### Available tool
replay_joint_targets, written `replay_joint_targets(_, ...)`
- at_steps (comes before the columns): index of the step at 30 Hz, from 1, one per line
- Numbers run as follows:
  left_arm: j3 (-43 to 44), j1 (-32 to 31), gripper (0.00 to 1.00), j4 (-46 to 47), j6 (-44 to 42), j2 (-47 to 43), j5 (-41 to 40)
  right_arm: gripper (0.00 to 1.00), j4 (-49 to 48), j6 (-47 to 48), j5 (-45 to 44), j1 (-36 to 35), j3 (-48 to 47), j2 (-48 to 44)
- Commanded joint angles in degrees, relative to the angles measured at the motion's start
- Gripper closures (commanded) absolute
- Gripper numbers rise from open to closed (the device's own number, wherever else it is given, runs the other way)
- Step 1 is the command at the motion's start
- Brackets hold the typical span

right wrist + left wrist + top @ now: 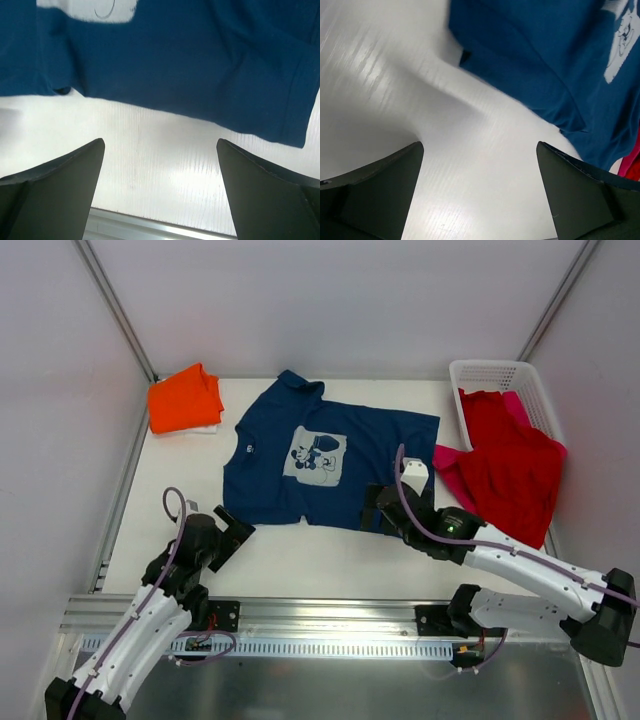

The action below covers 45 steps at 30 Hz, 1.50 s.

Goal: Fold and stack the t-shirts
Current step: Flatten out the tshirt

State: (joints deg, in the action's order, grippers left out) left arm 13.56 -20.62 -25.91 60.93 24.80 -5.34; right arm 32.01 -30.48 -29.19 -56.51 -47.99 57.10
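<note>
Centrally, navy shirt [380, 455] lies spread; right pincer [385, 508], released, hides part of its lower hem. Left pincer [235, 526] likewise released. Red shirt [510, 465] covers basket's [495, 372] near wall.

Legible text: none found | navy t-shirt [385, 455]: pale chest print [318, 455] showed a cartoon mouse, no lettering made out | small white mark [247, 449] at its left-side collar was too small to read

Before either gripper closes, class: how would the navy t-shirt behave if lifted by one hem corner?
The navy t-shirt probably flops and drapes: it lies flat with soft wrinkles. It looks thin, so likely light. Pushed, it would probably bunch rather than slide whole on the table.
</note>
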Motion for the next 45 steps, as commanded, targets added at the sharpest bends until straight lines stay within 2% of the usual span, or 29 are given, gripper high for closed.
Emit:
replay_joint_targets(1, -3.5, -0.4, 0.03, 0.9, 5.1, -4.4, -1.2, 0.00, 2.6, -4.3, -4.2, -3.9, 0.0, 2.1)
replay_joint_targets(5, -5.3, -0.4, 0.04, 1.0, 7.3, -4.1, -5.5, 0.01, 4.6, -7.9, -8.1, -10.0, -0.8, 4.5)
replay_joint_targets(10, -6.3, -0.3, 0.04, 2.3, 8.2, -3.8, -12.1, 0.01, 7.0, -11.4, -10.4, -14.4, -0.5, 6.3)
replay_joint_targets(14, -8.5, -0.4, 0.06, 11.2, 8.0, -0.6, -12.7, 0.00, 8.9, -13.5, -11.9, -17.3, -0.6, 7.5)
replay_joint_targets(22, -9.0, -0.4, 0.15, 36.2, 4.1, 23.9, -8.5, 0.01, 10.6, -14.5, -13.1, -18.8, -1.0, 8.7)
replay_joint_targets(25, -9.6, -0.4, 0.28, 40.7, 4.1, 28.2, -8.5, 0.00, 12.4, -16.1, -14.1, -19.2, -0.6, 7.9)
replay_joint_targets(26, -9.9, -0.3, 0.40, 41.2, 4.1, 28.6, -8.6, 0.01, 12.9, -16.5, -14.4, -19.3, -0.1, 7.7)
replay_joint_targets(27, -9.9, -0.4, 0.47, 41.5, 4.1, 29.0, -8.8, 0.01, 12.9, -16.7, -14.6, -19.3, 0.2, 7.4)
replay_joint_targets(28, -9.9, -0.4, 0.57, 41.6, 3.8, 29.2, -9.2, 0.00, 13.0, -17.2, -14.6, -19.3, 0.6, 6.8)
replay_joint_targets(29, -9.9, -0.4, 0.81, 41.6, 3.1, 28.8, -9.4, 0.01, 12.9, -17.4, -14.9, -19.3, 1.3, 6.5)
replay_joint_targets(31, -9.6, -0.3, 1.00, 40.2, 2.4, 28.2, -10.2, 0.01, 12.7, -18.0, -15.1, -19.3, 1.8, 6.1)
replay_joint_targets(36, -6.3, -0.4, 1.00, 33.2, -1.9, 21.9, -10.9, 0.01, 12.2, -18.6, -15.0, -19.4, 3.0, 6.9)
replay_joint_targets(41, 0.2, -0.6, 1.00, 21.7, -8.0, 12.5, -13.6, 0.01, 11.9, -19.1, -15.5, -19.3, 3.6, 8.7)
replay_joint_targets(45, 6.6, -0.6, 1.00, 18.5, -12.2, 12.8, -15.1, 0.01, 11.1, -18.5, -15.8, -19.4, 3.6, 10.5)
